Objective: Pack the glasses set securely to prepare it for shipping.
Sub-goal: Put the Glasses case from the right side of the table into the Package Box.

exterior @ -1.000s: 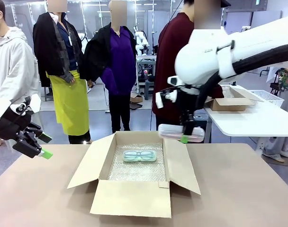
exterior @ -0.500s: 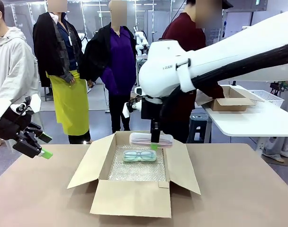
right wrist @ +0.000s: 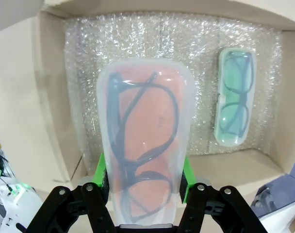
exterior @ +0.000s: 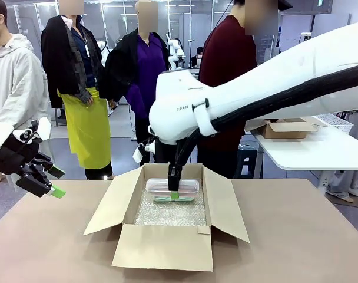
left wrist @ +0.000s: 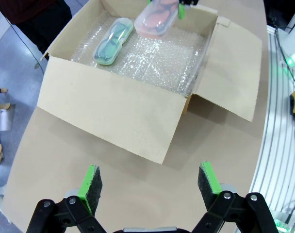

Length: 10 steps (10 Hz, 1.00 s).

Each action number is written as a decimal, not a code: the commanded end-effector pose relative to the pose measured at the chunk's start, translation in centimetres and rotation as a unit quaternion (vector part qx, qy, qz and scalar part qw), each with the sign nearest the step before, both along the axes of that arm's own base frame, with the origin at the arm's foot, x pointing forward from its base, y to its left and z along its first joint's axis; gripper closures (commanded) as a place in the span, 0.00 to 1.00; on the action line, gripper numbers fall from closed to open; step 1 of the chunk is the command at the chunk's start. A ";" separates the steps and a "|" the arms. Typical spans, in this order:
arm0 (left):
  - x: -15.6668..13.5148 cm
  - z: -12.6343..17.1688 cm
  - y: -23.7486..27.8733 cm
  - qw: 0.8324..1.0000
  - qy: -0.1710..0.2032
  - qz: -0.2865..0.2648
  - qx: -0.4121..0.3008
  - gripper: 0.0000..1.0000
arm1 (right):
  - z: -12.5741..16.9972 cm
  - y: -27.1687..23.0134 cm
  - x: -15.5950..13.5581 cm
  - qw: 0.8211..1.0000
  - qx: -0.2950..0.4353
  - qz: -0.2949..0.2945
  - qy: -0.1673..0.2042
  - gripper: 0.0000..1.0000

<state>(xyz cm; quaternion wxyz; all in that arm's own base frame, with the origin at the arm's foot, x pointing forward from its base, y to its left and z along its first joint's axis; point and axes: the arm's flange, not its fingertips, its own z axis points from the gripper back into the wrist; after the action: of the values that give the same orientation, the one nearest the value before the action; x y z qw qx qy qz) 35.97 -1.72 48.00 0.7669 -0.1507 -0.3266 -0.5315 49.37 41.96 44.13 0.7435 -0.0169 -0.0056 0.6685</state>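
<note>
We logged a brown tabletop [exterior: 297,236] carrying an open cardboard box [exterior: 164,247] lined with bubble wrap [exterior: 167,215]. The mint-green case [right wrist: 235,104] lay on the wrap near the far wall. The pale pink case [right wrist: 145,136] hung over the wrap, pinched by the right fingers [right wrist: 100,177]. The left fingers [left wrist: 90,182] were spread wide over the tabletop, left of the box.

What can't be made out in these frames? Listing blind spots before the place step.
Front view: the green case is mostly hidden behind the pink case held by the right pincer.
Right wrist view: the pink case covers the bubble wrap beneath it, so whether they touch cannot be told.
Left wrist view: the pink case's far end and the right pincer are cut off by the top edge.
</note>
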 end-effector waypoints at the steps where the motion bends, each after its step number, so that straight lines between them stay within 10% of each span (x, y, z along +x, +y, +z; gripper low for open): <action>1: 0.1 0.0 0.2 1.000 -0.004 -0.011 -0.012 0.00 | -1.7 1.0 0.4 1.000 -0.011 -0.014 -0.011 0.35; 10: 0.1 0.0 0.2 1.000 -0.004 -0.011 -0.012 0.00 | -9.1 0.2 2.4 0.999 -0.006 0.023 -0.023 0.35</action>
<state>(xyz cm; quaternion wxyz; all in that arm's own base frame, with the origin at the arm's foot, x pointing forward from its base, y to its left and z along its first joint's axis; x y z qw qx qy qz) 35.97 -1.72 48.00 0.7669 -0.1508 -0.3265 -0.5316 51.97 42.58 35.53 0.7328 -0.0343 -0.0042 0.6795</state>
